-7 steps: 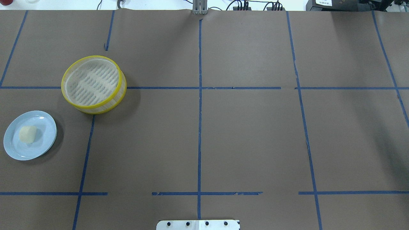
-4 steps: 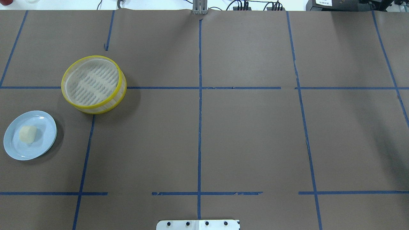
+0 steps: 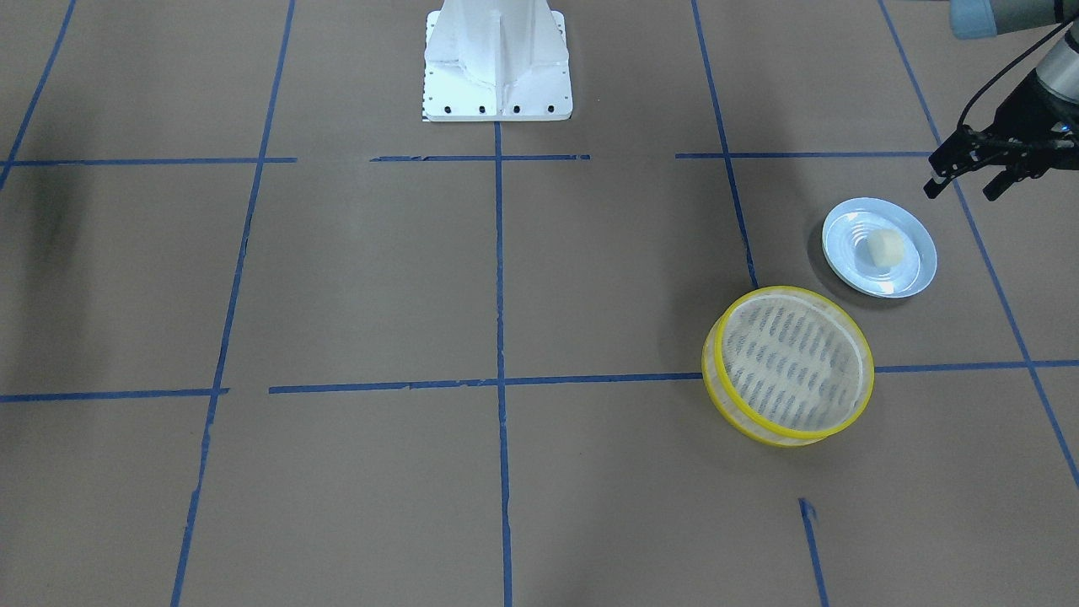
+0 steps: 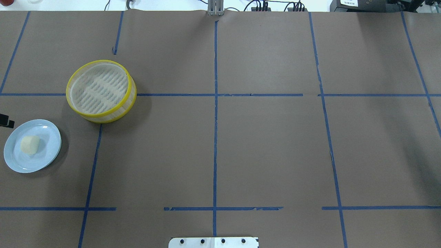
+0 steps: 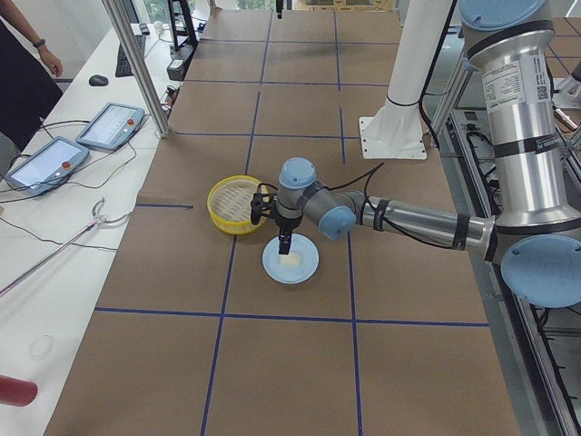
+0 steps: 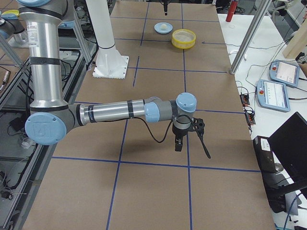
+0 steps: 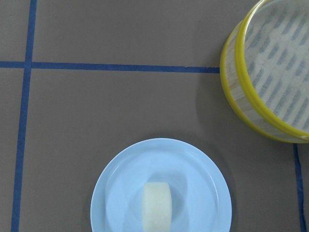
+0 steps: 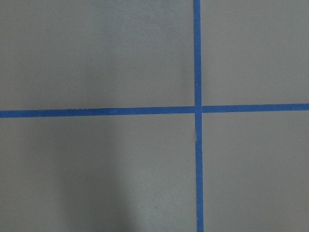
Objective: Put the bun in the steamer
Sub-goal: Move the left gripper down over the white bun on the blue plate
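Bun (image 4: 30, 144) on plate (image 4: 48, 132), near steamer (image 4: 100, 91)

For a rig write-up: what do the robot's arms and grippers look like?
The left arm and right arm are silver metal tubes with pale blue round joint caps and black bands, each with a white printed label on the upright tube. A black cable loops by each wrist. The left gripper and right gripper are black with slim fingers.
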Controlling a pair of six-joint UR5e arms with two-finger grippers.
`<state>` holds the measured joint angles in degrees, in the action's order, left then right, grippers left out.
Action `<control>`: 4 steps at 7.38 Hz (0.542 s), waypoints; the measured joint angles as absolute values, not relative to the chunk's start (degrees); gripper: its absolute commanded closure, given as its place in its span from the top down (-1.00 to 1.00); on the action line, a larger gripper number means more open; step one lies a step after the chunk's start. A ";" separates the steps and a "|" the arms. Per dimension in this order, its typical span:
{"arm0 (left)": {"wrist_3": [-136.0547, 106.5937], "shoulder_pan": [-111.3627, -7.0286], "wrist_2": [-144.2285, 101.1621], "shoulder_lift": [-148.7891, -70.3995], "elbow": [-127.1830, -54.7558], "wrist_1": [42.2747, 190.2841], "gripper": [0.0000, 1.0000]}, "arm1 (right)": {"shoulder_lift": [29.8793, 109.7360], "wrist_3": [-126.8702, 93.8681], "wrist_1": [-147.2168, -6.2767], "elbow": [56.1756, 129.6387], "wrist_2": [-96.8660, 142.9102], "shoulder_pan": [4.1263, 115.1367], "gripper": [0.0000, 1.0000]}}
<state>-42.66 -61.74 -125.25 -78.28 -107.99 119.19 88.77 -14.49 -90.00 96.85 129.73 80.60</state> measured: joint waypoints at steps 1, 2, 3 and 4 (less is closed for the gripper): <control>-42.72 -60.69 -124.90 -80.44 -104.87 119.21 1.00 | 88.77 -14.45 -90.00 96.86 129.73 80.60 1.00; -42.77 -59.63 -124.78 -82.65 -101.71 119.22 1.00 | 88.77 -14.42 -90.00 96.85 129.73 80.60 1.00; -42.79 -58.72 -124.74 -83.99 -99.54 119.24 1.00 | 88.77 -14.43 -90.00 96.86 129.73 80.60 1.00; -42.78 -57.97 -124.72 -84.51 -98.57 119.26 1.00 | 88.77 -14.47 -90.00 96.86 129.73 80.60 1.00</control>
